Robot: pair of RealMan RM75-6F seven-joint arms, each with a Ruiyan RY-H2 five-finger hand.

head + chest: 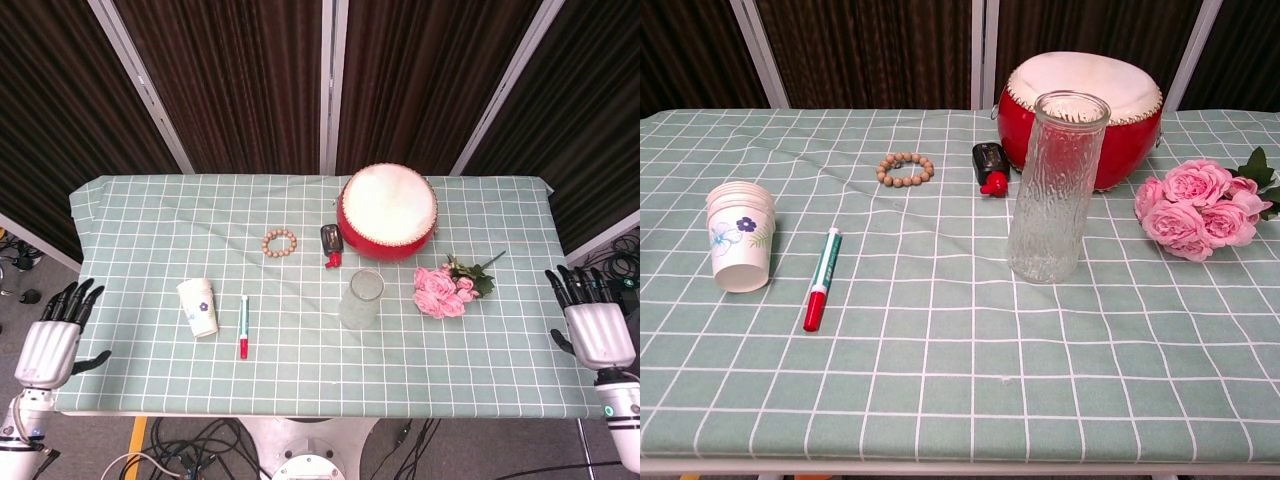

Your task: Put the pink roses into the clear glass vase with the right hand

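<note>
A bunch of pink roses (444,291) (1196,209) with green leaves lies on the checked tablecloth, right of centre. The clear glass vase (361,299) (1051,188) stands upright just left of the roses, a small gap between them. My right hand (593,322) hovers off the table's right edge, fingers spread and holding nothing, well to the right of the roses. At the table's left edge my left hand (57,337) is also off the cloth, fingers apart and holding nothing. Neither hand shows in the chest view.
A red drum (387,205) (1086,99) stands behind the vase. A small black and red object (331,243), a bead bracelet (280,241), a red-capped marker (243,326) and a stack of paper cups (199,306) lie to the left.
</note>
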